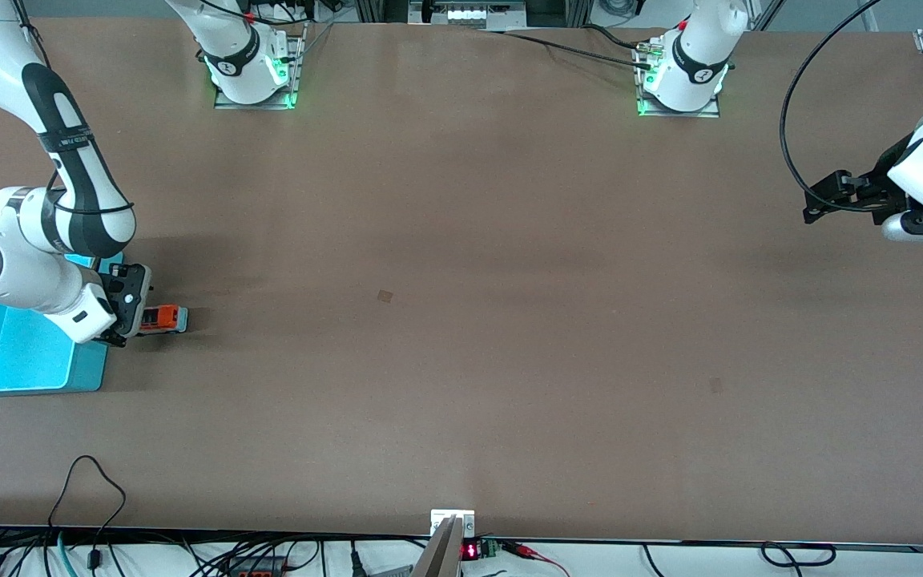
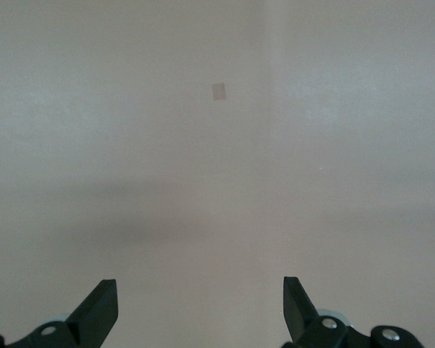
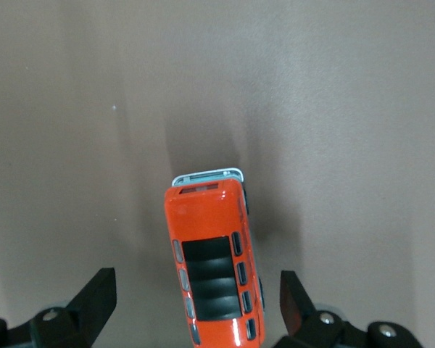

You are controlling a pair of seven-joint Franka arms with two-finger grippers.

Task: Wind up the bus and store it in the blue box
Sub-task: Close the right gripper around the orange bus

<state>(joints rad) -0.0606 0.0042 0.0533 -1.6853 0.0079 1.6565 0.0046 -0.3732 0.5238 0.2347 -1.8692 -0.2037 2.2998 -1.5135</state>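
Note:
The orange-red toy bus (image 1: 163,319) stands on the table beside the blue box (image 1: 29,365), at the right arm's end. In the right wrist view the bus (image 3: 214,254) shows its black roof windows and a silver end. My right gripper (image 1: 126,320) is open, low over the table, its fingers (image 3: 94,299) on either side of the bus's near end without touching it (image 3: 197,308). My left gripper (image 1: 826,196) is open and empty, held up over the left arm's end of the table (image 2: 200,312).
The blue box has one open compartment showing under the right arm. A small pale square mark (image 1: 384,296) lies on the brown table near the middle; it shows in the left wrist view (image 2: 218,91). Cables run along the table's near edge.

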